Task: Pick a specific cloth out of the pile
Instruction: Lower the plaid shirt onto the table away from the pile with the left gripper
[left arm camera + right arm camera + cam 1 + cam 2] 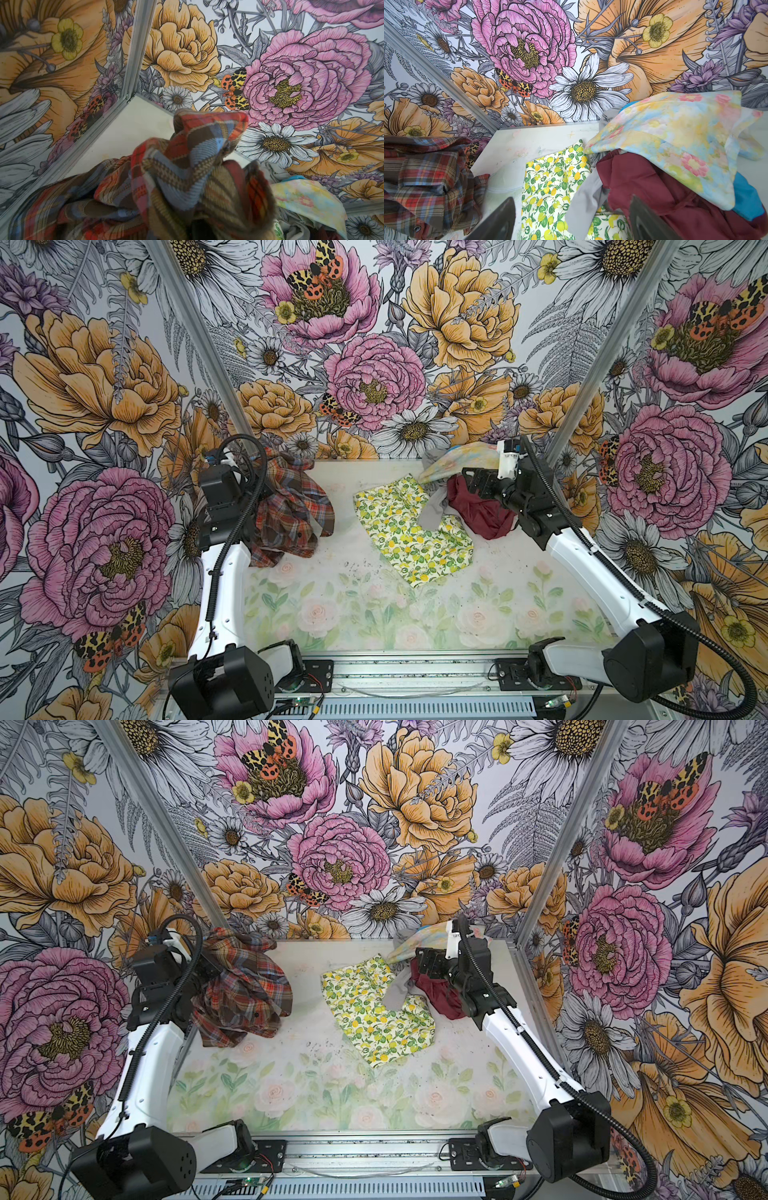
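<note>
- The left gripper is clamped tight on a bunched fold of the shirt. In the left wrist view plaid is wadded over the jaws and hides the fingers.
- The shirt hangs from that grip at the far-left corner of the worktop. Its lower part rests on the surface, well apart from the pile.
- The step in hand looks like carrying the shirt clear. Lift until the trailing hem leaves the worktop, then bring it toward the near edge. Go slowly, because a small pinch of loose fabric can slip.
- The right gripper stands wide and empty just above the maroon cloth at the far-right corner. It is best left out of the shirt's path.
- The lemon cloth lies flat mid-worktop, between shirt and pile. A dragging sleeve could catch its edge.
- The pastel cloth tops the pile, with a grey cloth and a blue cloth beneath it.
- The corner post stands close behind the grip, so there is little room to swing that way.
</note>
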Controlling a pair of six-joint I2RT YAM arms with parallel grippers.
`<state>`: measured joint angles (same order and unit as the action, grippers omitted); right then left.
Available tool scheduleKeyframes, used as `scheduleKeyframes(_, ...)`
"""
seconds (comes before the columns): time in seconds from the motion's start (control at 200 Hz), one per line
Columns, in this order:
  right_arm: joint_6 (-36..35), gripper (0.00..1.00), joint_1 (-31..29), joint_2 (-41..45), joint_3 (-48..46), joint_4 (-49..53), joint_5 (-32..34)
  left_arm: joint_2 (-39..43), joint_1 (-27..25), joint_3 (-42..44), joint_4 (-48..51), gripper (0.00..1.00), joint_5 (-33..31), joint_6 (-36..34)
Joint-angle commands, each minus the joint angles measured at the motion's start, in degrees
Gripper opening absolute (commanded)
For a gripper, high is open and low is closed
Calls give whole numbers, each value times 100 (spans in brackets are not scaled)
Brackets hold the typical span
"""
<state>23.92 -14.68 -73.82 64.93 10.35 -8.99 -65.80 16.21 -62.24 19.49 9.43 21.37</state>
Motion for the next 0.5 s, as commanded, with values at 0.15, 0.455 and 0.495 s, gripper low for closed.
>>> scheduleKeyframes(0.15, -41, 86, -38, 317, -290, -266, 131, 43, 47, 869, -313, 0, -331, 298)
scheduleKeyframes(0.455, -97, 86, -27, 365, -397, -280, 197, -794, 54, 1170, -220, 0, 52, 527)
scheduleKeyframes(0.495, -115, 86, -26, 390, -423, -279, 196, -863, 58, 1198, -124, 0, -11, 488)
